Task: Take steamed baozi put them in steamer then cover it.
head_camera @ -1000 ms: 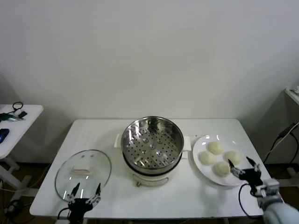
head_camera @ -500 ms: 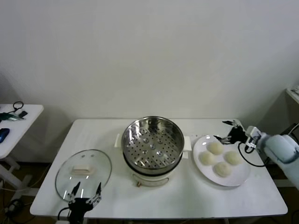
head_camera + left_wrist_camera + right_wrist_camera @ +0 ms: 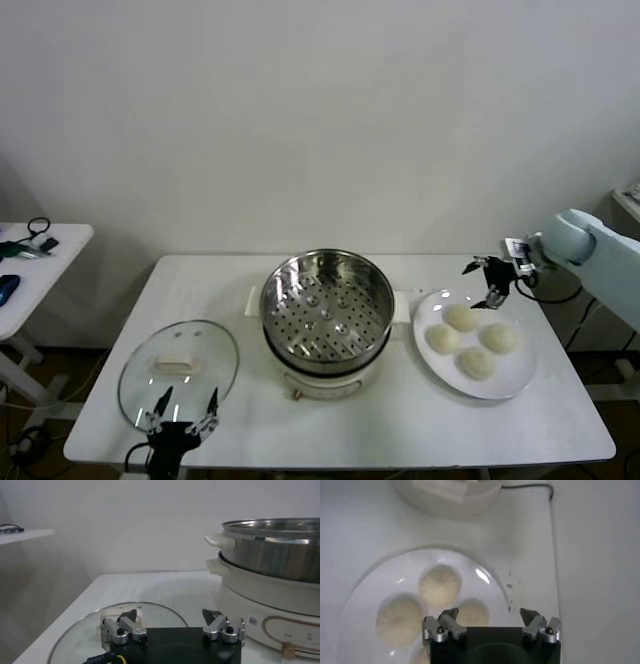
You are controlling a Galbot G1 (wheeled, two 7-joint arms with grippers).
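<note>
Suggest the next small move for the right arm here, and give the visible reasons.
Probably lower the open right claw onto the nearest steamed baozi. All four buns sit on the white plate, the steamer tray is empty, and the claw hovers above the plate's far edge holding nothing. The left claw waits by the cover.

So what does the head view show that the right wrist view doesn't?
Only the head view shows the glass cover lying on the table, the steamer's perforated tray, empty, the left tool open near the cover, and a side table.

Only the right wrist view shows the dark specks beside the plate.

Both share the white plate with the steamed baozi, and the right tool, open above the plate's far edge, holding nothing.
</note>
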